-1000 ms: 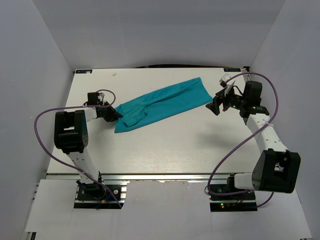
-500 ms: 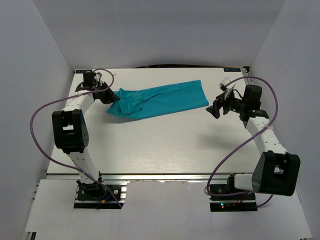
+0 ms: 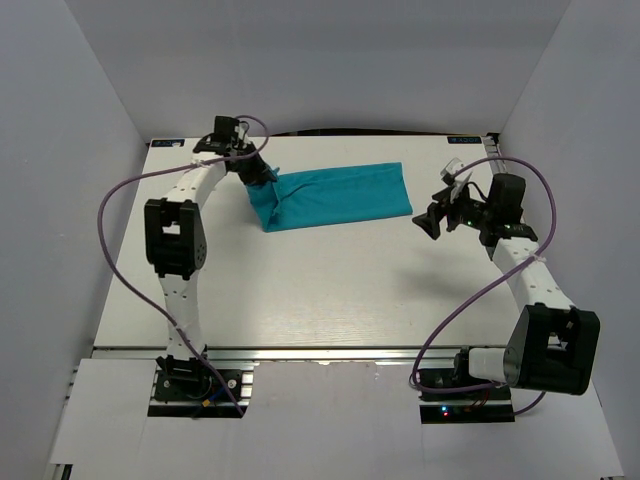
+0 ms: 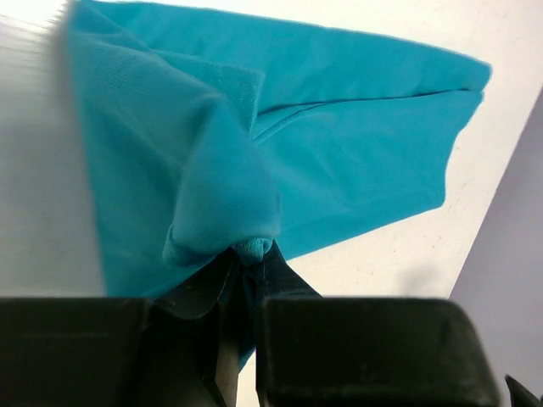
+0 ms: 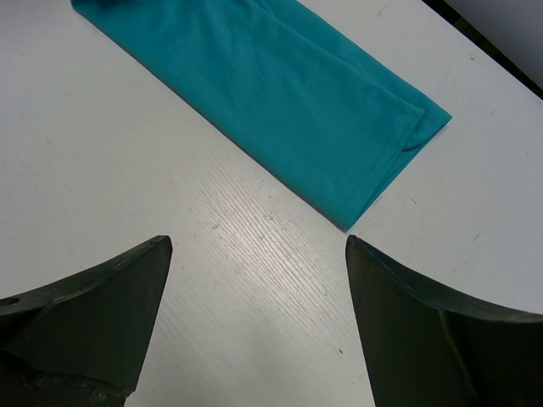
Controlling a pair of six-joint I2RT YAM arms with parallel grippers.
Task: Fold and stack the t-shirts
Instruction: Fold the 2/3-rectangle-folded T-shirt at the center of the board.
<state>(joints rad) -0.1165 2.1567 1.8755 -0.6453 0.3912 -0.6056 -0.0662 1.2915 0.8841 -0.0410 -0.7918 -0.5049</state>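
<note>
From the top external view, the t-shirt lies as a long, narrow teal band across the far half of the counter. My left arm reaches to the band's left end, where the left tool sits right on the cloth. That end looks bunched and turned in on itself. The right tool hovers just off the band's right end, apart from the fabric, and I judge it is placed there so it neither pins nor drags the shirt.

In the left wrist view, the left tool is clamped on a small pinch of the t-shirt, its jaws nearly together around the nub of teal cloth. A cone of fabric rises from that pinch and drapes back over the flat layers behind it. Holding so little cloth lets the end lift while the rest of the band lies on the counter. I take this as a fold in progress, with the left end being brought over toward the right.

In the right wrist view, the right tool stands wide apart with nothing between its fingers. It looks down on bare counter. The t-shirt's squared right corner is just beyond it, flat and untouched. From here it could take that corner or press it down if the band slides.
</note>
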